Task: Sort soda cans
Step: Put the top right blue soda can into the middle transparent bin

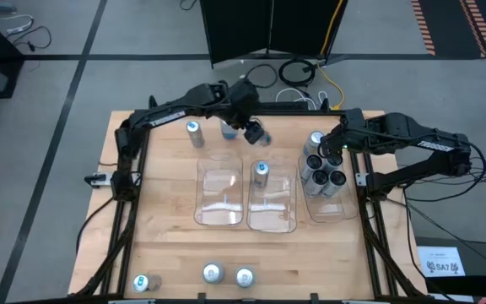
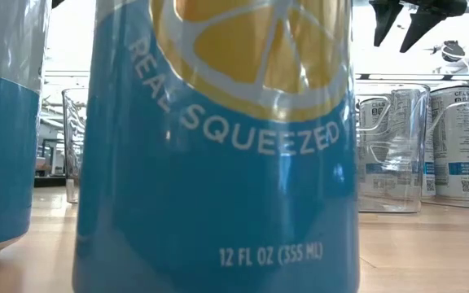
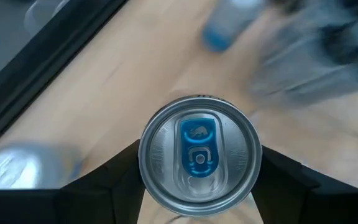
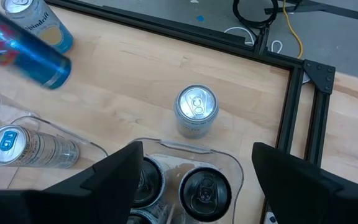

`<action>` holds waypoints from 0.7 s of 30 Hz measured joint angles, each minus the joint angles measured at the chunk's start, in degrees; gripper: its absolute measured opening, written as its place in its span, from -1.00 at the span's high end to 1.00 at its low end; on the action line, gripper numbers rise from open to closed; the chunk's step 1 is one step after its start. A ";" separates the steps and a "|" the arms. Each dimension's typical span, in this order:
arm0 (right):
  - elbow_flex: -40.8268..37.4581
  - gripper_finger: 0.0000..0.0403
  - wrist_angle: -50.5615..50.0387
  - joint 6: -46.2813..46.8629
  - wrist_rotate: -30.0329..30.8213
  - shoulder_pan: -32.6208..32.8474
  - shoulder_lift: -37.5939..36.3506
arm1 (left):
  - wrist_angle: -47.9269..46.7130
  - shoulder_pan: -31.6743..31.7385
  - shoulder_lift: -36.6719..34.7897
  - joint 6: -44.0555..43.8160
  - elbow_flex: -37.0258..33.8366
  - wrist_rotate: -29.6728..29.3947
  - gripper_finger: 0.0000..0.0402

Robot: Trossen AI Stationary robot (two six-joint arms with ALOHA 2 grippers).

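In the high view my left gripper (image 1: 256, 133) is over the table's far middle, shut on a blue soda can (image 1: 258, 135). The left wrist view shows that can's silver top with a blue tab (image 3: 199, 155) between the fingers. Two cans (image 1: 194, 133) (image 1: 229, 128) stand on the table beside it. One can (image 1: 261, 173) stands in the middle clear tray (image 1: 272, 211). My right gripper (image 4: 194, 186) is open above the right tray (image 1: 327, 207), which holds several dark-topped cans (image 4: 204, 193). A silver can (image 4: 196, 109) stands just beyond that tray. My left gripper pinches the blue can between its two fingers (image 3: 114, 180), one on each side of the upper wall (image 3: 144, 163) just under the rim. The fingers come from over the can's top and run along it. The can is lifted clear and hangs tilted (image 4: 23, 46).
Three cans (image 1: 142, 283) (image 1: 213, 273) (image 1: 244, 277) stand along the near edge; one fills the low view (image 2: 218, 146). The left clear tray (image 1: 219, 194) holds nothing. A black frame rail (image 4: 303, 106) borders the table on the right. Bare wood lies between the trays and the near cans.
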 joint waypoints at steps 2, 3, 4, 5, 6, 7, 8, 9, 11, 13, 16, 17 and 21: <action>0.00 -0.46 0.01 -0.14 0.01 -0.01 -0.02 | 2.70 -1.41 -1.53 0.42 0.07 1.62 -0.22; 0.00 -0.46 0.01 -0.16 0.01 -0.01 0.00 | 3.99 -2.22 -2.12 0.62 0.09 1.98 -0.22; 0.00 -0.46 0.01 -0.18 0.01 0.01 0.00 | 5.14 -3.20 -2.63 1.52 0.14 2.05 -0.22; 0.00 -0.46 0.00 -0.22 0.01 -0.01 0.00 | 5.79 -4.14 -3.16 2.71 0.16 2.05 -0.22; 0.00 -0.46 0.00 -0.25 0.01 -0.01 0.00 | 6.02 -5.20 -3.51 3.88 0.16 2.04 -0.22; 0.00 -0.46 -0.02 -0.25 0.01 0.01 0.00 | 6.14 -6.32 -3.82 4.96 0.16 2.03 -0.22; 0.00 -0.46 -0.04 -0.27 0.03 -0.01 0.00 | 6.57 -7.46 -3.91 6.14 0.16 2.01 -0.22; 0.00 -0.46 -0.04 -0.27 0.01 0.00 0.00 | 7.02 -8.57 -3.91 7.06 0.16 1.99 -0.22; 0.00 -0.46 -0.04 -0.27 0.01 0.00 0.00 | 7.36 -10.52 -3.83 8.07 0.16 1.74 -0.22; 0.00 -0.46 -0.04 -0.27 0.01 -0.01 0.00 | 8.30 -12.10 -3.64 9.25 0.14 1.23 -0.22; 0.00 -0.46 -0.04 -0.29 0.01 0.01 0.00 | 9.25 -13.66 -3.34 10.74 0.14 -0.65 -0.22; 0.00 -0.46 -0.04 -0.28 -0.01 0.00 -0.01 | 8.88 -14.03 -3.17 11.15 0.14 -1.77 -0.23; 0.00 -0.46 -0.04 -0.29 -0.06 0.01 0.00 | 8.16 -14.96 -1.57 13.07 0.14 -3.86 -0.23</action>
